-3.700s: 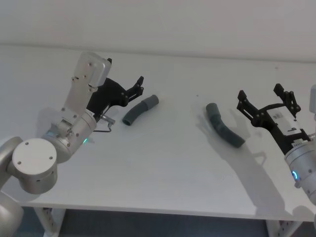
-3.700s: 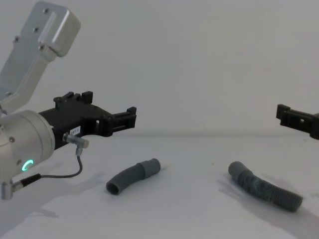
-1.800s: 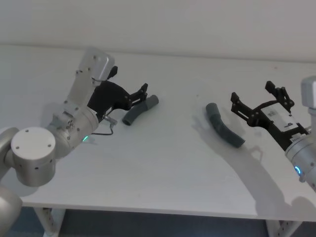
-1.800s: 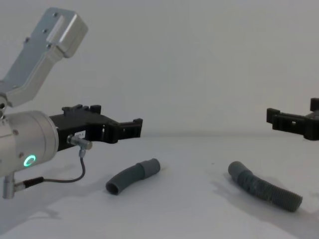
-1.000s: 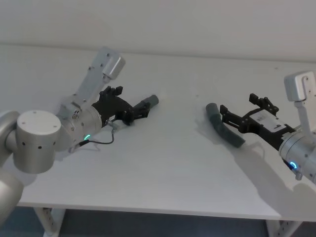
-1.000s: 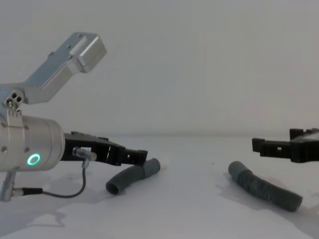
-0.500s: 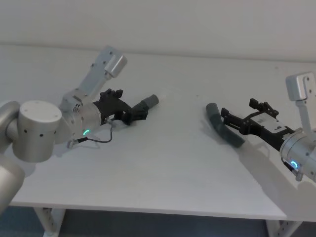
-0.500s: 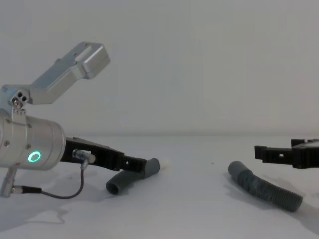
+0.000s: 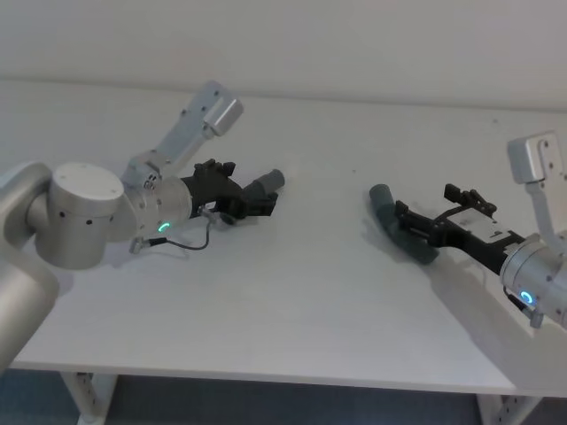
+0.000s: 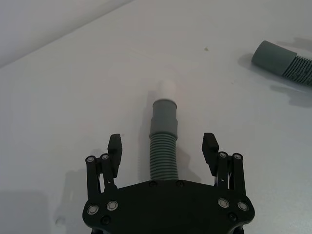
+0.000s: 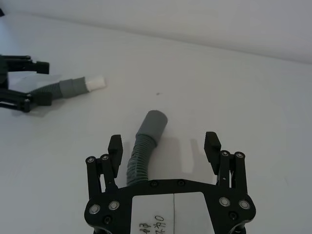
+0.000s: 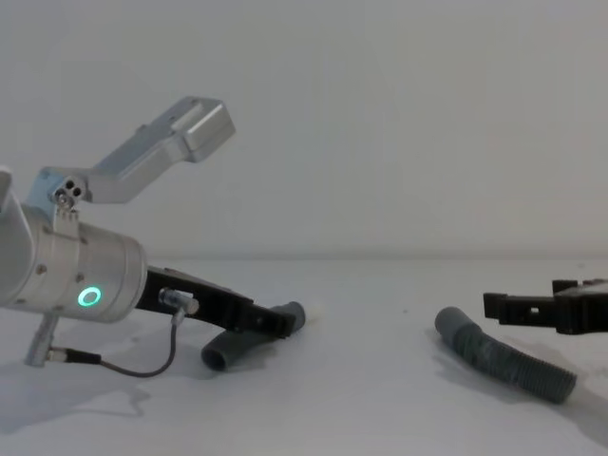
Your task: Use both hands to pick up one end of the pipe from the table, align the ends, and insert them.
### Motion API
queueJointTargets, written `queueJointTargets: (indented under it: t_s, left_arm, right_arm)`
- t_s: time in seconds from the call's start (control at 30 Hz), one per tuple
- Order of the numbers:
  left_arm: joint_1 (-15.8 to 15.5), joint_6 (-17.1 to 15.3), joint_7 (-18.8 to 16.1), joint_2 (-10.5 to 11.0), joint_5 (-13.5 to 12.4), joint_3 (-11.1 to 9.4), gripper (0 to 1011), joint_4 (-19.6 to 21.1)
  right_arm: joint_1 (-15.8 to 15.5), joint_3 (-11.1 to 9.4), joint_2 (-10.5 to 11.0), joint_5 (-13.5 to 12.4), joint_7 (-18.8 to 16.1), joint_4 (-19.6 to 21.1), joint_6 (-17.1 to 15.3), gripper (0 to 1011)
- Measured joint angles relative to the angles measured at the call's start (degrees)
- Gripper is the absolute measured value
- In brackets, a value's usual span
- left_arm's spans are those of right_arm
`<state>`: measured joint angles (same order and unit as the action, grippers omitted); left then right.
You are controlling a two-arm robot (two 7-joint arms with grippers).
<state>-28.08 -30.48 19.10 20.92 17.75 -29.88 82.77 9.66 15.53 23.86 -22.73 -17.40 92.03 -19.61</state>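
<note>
Left gripper (image 10: 162, 143), right gripper (image 11: 164, 142): low, jaws spread.

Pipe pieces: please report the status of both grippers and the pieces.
Left gripper open, straddling short piece. Right gripper open, low over long piece. Both pieces lying on table, not yet gripped. Nothing between them.

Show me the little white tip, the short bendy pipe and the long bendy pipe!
white tip (image 10: 168, 89): left wrist view, middle of the tip.
short ribbed hose (image 10: 163, 155): left wrist view, its ribbed body.
long ribbed hose (image 11: 151, 125): right wrist view, its smooth end cuff.
</note>
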Motion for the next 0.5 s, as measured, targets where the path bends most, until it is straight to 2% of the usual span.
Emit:
queueJointTargets:
  t_s: [0.5]
  left_arm:
    - [-2.40,1.30,2.89,-1.02,-1.21,-1.28,1000,-3.97]
  right_arm:
    - [0.96,2.42,0.24,-0.02,-0.26,-0.86,-1.03,1001]
